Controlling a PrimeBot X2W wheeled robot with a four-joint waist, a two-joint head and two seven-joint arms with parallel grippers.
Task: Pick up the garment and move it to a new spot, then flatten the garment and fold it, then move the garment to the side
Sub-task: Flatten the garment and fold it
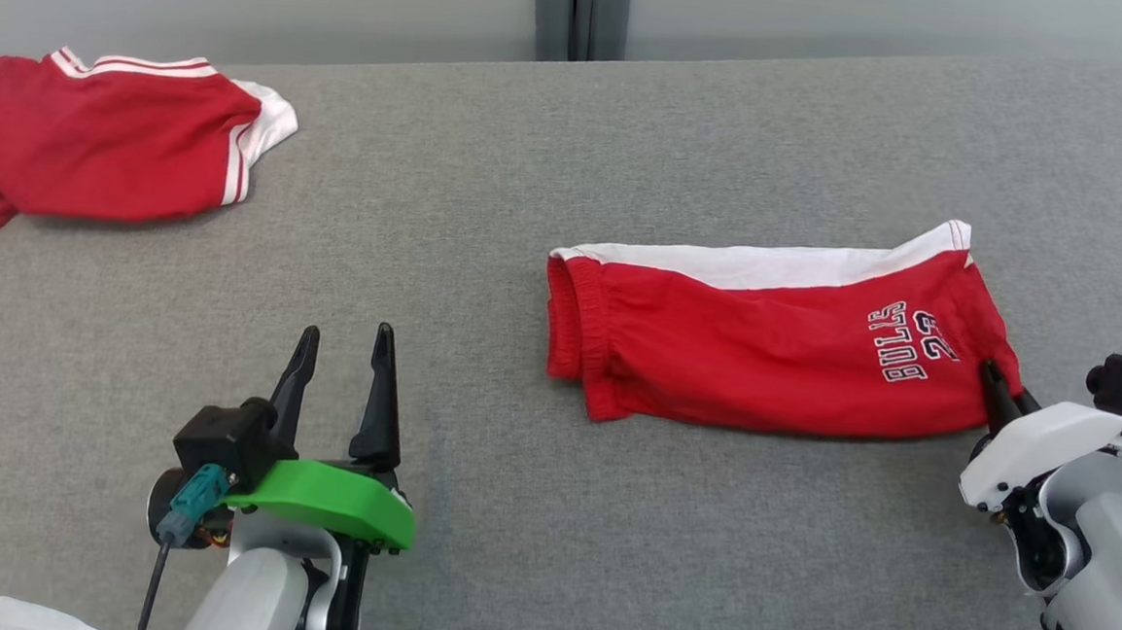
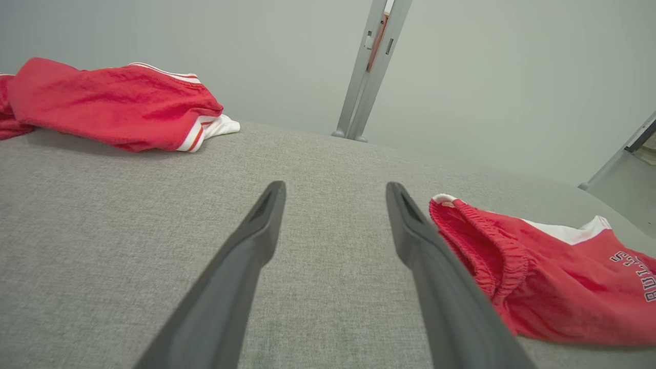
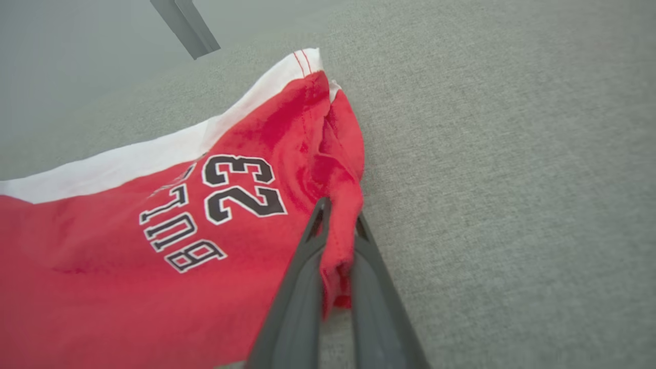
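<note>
With the shorts (image 1: 773, 352) folded lengthwise and lying at about 3 o'clock in my head view, I judge the fold not yet done: the hem end still has to go over toward the waistband before the last step, moving them aside. The right gripper (image 3: 341, 218) has its fingers nearly closed on a bunched bit of red hem at the 4 o'clock corner of the shorts, just past the lettering (image 1: 910, 341). The left gripper (image 1: 347, 331) sits at 7 o'clock with its fingers parted wide and nothing between them, well apart from the elastic waistband (image 1: 570, 320), which is the end nearest it.

What worries me is that single pinch. From the right wrist view I can't tell whether both folded layers are in the bite or just the upper one. If it's only the upper one, any pull toward the waistband would peel the fold open rather than bring the whole end over. The grey cloth surface (image 1: 532, 157) looks grippy, so I'd expect the rest of the hem to lag and the shorts to skew or crease when folded over from one corner. The bite is also close to the hem edge, so a quick tug could let it slip out. A second red garment (image 1: 94, 140) lies far off at 10 o'clock, clear of any path to the right.
</note>
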